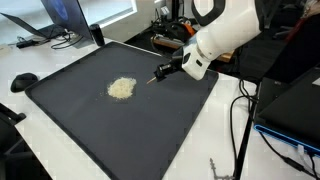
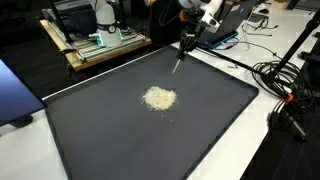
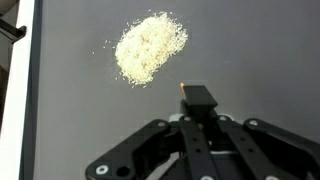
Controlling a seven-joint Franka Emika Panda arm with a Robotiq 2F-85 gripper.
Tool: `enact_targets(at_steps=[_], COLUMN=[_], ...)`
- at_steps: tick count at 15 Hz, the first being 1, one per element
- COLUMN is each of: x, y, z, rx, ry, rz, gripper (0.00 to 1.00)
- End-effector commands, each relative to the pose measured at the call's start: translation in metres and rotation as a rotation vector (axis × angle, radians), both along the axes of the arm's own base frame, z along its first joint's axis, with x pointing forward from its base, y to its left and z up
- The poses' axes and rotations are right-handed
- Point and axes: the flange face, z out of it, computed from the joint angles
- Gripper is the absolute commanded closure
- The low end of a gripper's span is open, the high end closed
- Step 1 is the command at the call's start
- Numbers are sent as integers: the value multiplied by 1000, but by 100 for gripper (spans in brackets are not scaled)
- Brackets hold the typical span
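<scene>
Gripper: the gripper point(image 3: 197, 118) had its fingers closed on a thin pale tool point(image 3: 196, 97), which held them slightly apart
Tool: short and slim, and it stuck out past the fingertips; in an exterior view the thin pale tool point(image 1: 160, 76) slanted down towards 8 o'clock from the gripper point(image 1: 173, 68)
Tool tip: close above the black mat point(image 1: 80, 110); whether it touched could not be told
Pile, look: the pile of grains point(image 3: 150, 47) was pale cream, a loose lumpy oval mound of small bits, with a few strays scattered round its rim
Pile, place: near the middle of the black mat in both exterior views, and apart from the tool
Pile from tool, wrist view: at about 11 o'clock
Pile from tool, exterior view: the pile of grains point(image 2: 159, 98) lay at about 7 o'clock from the gripper point(image 2: 186, 45)
Mat: dark, flat and matte, lying on a white table point(image 2: 250, 150)
Surroundings: cables point(image 2: 285, 80) trailed over the table at 3 o'clock from the mat
</scene>
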Motion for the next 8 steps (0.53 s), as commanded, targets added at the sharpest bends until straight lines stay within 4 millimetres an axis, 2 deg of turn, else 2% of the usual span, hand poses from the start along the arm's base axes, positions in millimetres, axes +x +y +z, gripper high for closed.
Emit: enact_targets(at_steps=[1, 8], x=[10, 16], y=[6, 11], z=[-13, -45], rx=[-82, -196], ry=[37, 108], rz=[1, -14], gripper=[97, 97])
